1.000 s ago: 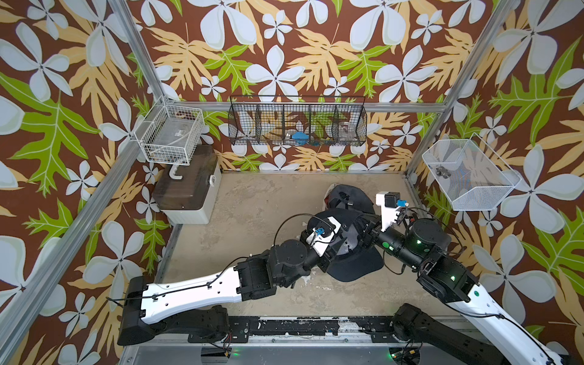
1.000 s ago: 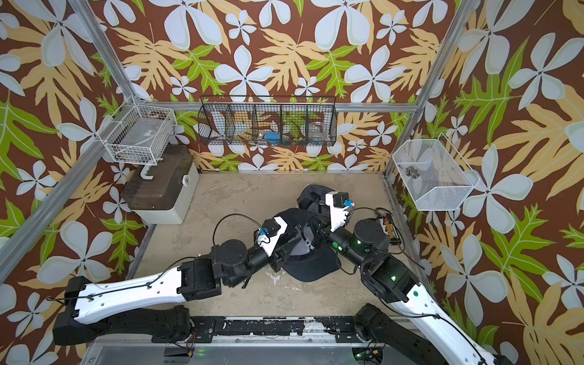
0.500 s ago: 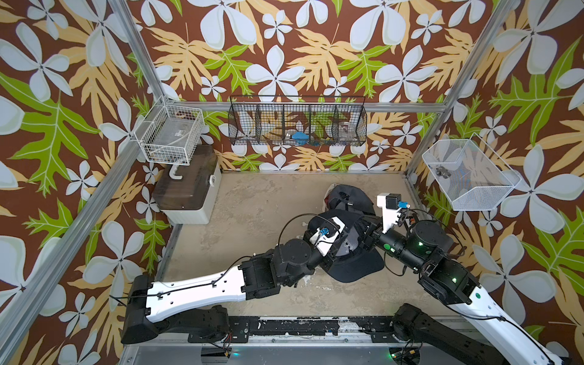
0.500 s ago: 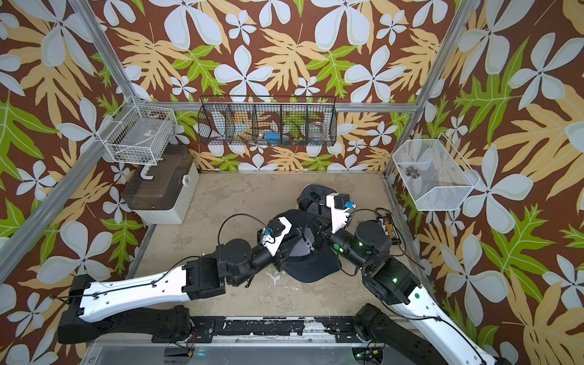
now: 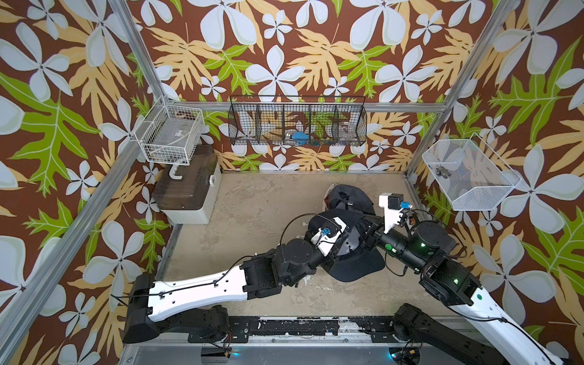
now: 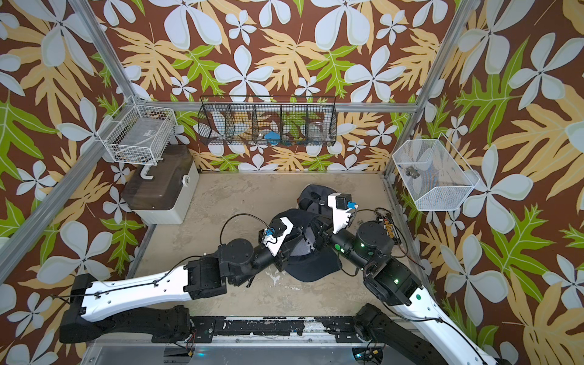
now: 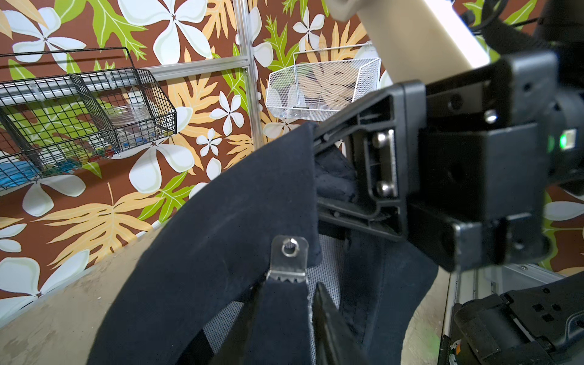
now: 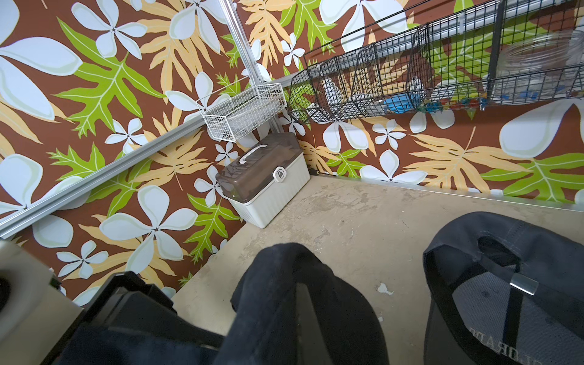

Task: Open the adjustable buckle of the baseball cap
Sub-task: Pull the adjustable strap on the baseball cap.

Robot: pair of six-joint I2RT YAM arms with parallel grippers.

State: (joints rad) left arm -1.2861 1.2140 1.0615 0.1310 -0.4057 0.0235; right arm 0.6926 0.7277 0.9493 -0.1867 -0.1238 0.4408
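Observation:
A dark navy baseball cap [image 5: 357, 265] is held up between my two arms above the right of the floor in both top views, its brim [image 6: 313, 265] toward the front. In the left wrist view its silver buckle [image 7: 289, 260] sits on the back strap [image 7: 284, 316]. Just below the buckle my left gripper [image 7: 287, 319] is part open around that strap, one finger on each side. My right gripper [image 8: 297, 284] is shut on the cap's back edge, with dark fabric folded over its finger [image 8: 305, 316]. From above, both grippers' jaws are hidden by the wrists and the cap.
A second dark cap [image 5: 347, 197] with its own metal clasp [image 8: 523, 286] lies just behind. A white box with a brown lid [image 5: 189, 189] stands at the back left. Three wire baskets hang on the walls: white [image 5: 169, 134], black [image 5: 297, 124] and white mesh [image 5: 467, 173].
My left arm has edged toward the cap and its jaws have narrowed around the strap. The right arm and the cap have barely moved.

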